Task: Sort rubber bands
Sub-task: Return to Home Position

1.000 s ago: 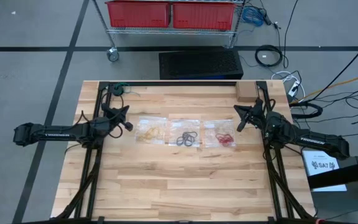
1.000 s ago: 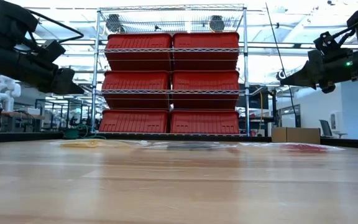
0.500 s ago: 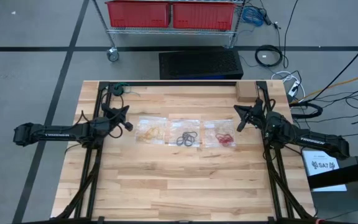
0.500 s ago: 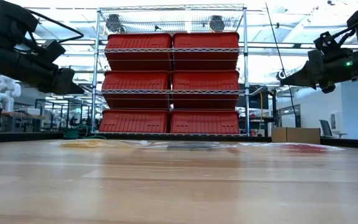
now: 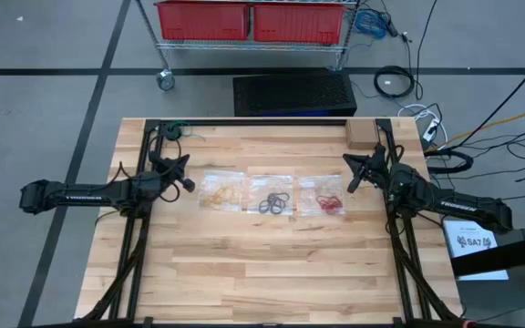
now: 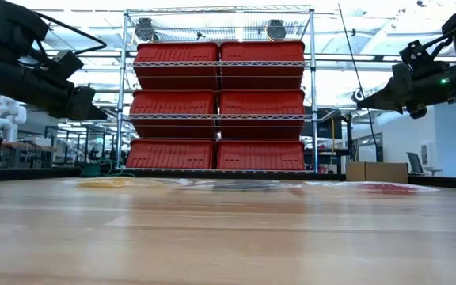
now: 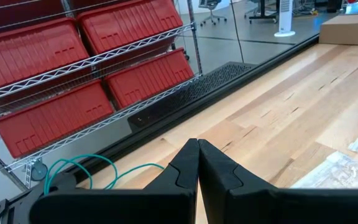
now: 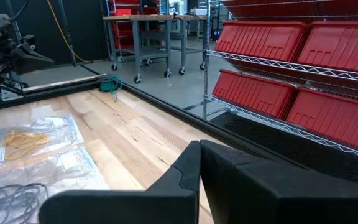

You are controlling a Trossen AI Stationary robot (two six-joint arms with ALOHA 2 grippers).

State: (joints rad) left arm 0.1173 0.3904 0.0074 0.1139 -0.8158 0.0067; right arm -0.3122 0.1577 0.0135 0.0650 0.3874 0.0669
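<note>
bags (image 5: 253, 179): 3 | bands: tan (image 5: 218, 193), black (image 5: 273, 202), red (image 5: 330, 202) | end effectors: left (image 5: 183, 173), right (image 5: 352, 173), closed

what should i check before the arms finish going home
1. Yellowish tan rubber bands inside the left clear plastic bag: ok.
2. Black rubber bands inside the middle clear plastic bag: ok.
3. Red rubber bands inside the right clear plastic bag: ok.
4. All three bags lined up in one row on the wooden table: ok.
5. Left jaws and right jaws shut, empty, raised above the table at either end of the row: ok.
6. Bag zips fully sealed: cannot tell.
</note>
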